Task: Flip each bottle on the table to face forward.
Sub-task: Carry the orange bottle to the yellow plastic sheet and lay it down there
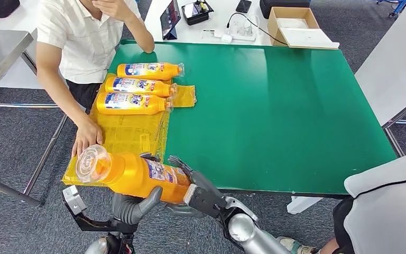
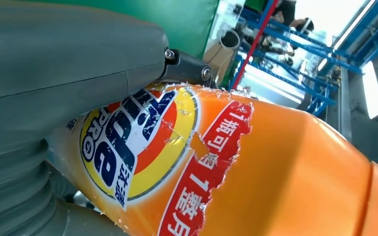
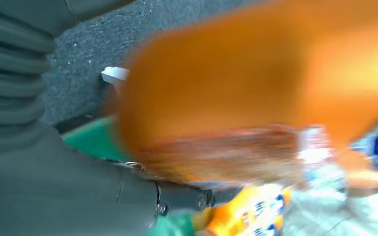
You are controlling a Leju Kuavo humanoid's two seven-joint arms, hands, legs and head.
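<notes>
An orange detergent bottle (image 1: pixel 132 173) with a clear cap (image 1: pixel 92 163) is lifted above the table's front left corner, lying sideways with the cap pointing left. My left hand (image 1: pixel 136 205) grips it from below; in the left wrist view the bottle's label (image 2: pixel 142 142) sits right against that hand (image 2: pixel 54 73). My right hand (image 1: pixel 193 182) is open at the base end, fingers over the top. The right wrist view shows the bottle (image 3: pixel 256 88) blurred beside the right hand (image 3: pixel 39 172). Three more orange bottles (image 1: pixel 148 70) (image 1: pixel 137 85) (image 1: pixel 131 103) lie side by side on a yellow sheet (image 1: pixel 129 132), caps to the right.
A seated person leans on the green table (image 1: pixel 275 106) at the left, one hand (image 1: pixel 87 138) resting on the yellow sheet near the held bottle's cap. Another person in white (image 1: pixel 386 206) stands at the right front corner. A cardboard box (image 1: pixel 296 26) and devices sit on the far white table.
</notes>
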